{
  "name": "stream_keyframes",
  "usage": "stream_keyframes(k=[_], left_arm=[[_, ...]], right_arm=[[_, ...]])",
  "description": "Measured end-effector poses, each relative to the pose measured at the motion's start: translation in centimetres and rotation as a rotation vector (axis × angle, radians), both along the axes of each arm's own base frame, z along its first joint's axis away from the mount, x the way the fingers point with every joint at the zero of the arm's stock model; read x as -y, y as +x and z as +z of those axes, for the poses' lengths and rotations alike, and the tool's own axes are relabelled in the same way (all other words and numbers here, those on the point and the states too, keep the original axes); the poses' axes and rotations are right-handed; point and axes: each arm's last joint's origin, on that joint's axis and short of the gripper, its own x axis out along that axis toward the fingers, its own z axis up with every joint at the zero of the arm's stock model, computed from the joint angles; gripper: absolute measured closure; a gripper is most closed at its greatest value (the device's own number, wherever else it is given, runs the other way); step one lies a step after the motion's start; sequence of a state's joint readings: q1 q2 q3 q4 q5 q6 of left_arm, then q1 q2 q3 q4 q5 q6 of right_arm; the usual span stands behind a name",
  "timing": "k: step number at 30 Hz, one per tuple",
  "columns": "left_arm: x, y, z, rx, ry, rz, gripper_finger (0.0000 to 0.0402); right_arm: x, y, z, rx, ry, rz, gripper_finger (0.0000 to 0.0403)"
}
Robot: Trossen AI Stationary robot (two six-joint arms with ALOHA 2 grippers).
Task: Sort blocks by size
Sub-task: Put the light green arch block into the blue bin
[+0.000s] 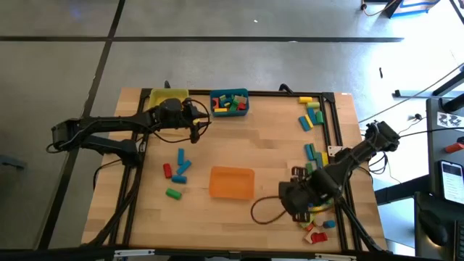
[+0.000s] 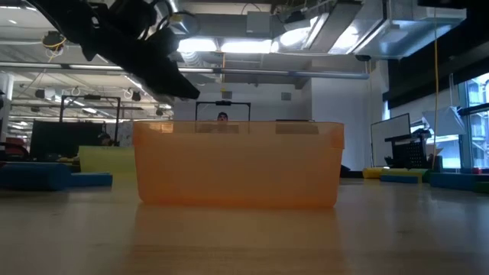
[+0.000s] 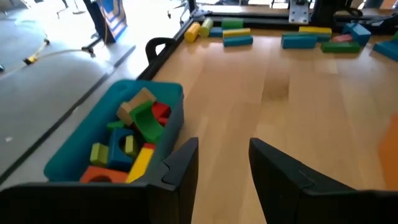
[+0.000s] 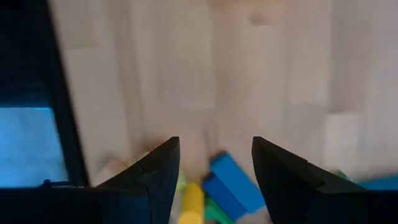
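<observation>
Several coloured blocks lie in the teal bin (image 1: 229,102) (image 3: 118,146). A few loose blocks (image 1: 177,170) lie at the table's left, and more lie along its right side (image 1: 312,116) and at its near right corner (image 1: 319,221). My left gripper (image 1: 199,123) (image 3: 224,168) hovers open beside the teal bin, on its near side, with nothing between its fingers. My right gripper (image 1: 296,203) (image 4: 214,168) points down, open, above a blue block (image 4: 233,183) and a yellow one (image 4: 193,200) in the near right group, touching nothing.
An orange bin (image 1: 232,182) (image 2: 238,164) stands in the near middle of the table. A yellow bin (image 1: 168,96) sits at the far left beside the teal one. A black frame rail (image 1: 337,123) runs along the table's right side. Bare wood lies between the bins.
</observation>
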State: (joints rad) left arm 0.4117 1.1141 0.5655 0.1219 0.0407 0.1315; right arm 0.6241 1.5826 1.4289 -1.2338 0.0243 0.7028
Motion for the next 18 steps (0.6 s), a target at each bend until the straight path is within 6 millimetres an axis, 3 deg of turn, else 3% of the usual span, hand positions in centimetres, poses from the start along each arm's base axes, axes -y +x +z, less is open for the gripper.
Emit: stream_keyframes(k=[8, 18], left_arm=[[0.7, 0.1, -0.3, -0.018, -0.034, -0.018, 0.0274], [1.3, 0.4, -0.2, -0.017, -0.035, -0.044, 0.0274]], right_arm=[[-3.6, -2.2, -1.5, -0.076, 0.166, 0.031, 0.0205], [-6.8, -6.4, -5.4, -0.023, 0.085, 0.192, 0.0205]])
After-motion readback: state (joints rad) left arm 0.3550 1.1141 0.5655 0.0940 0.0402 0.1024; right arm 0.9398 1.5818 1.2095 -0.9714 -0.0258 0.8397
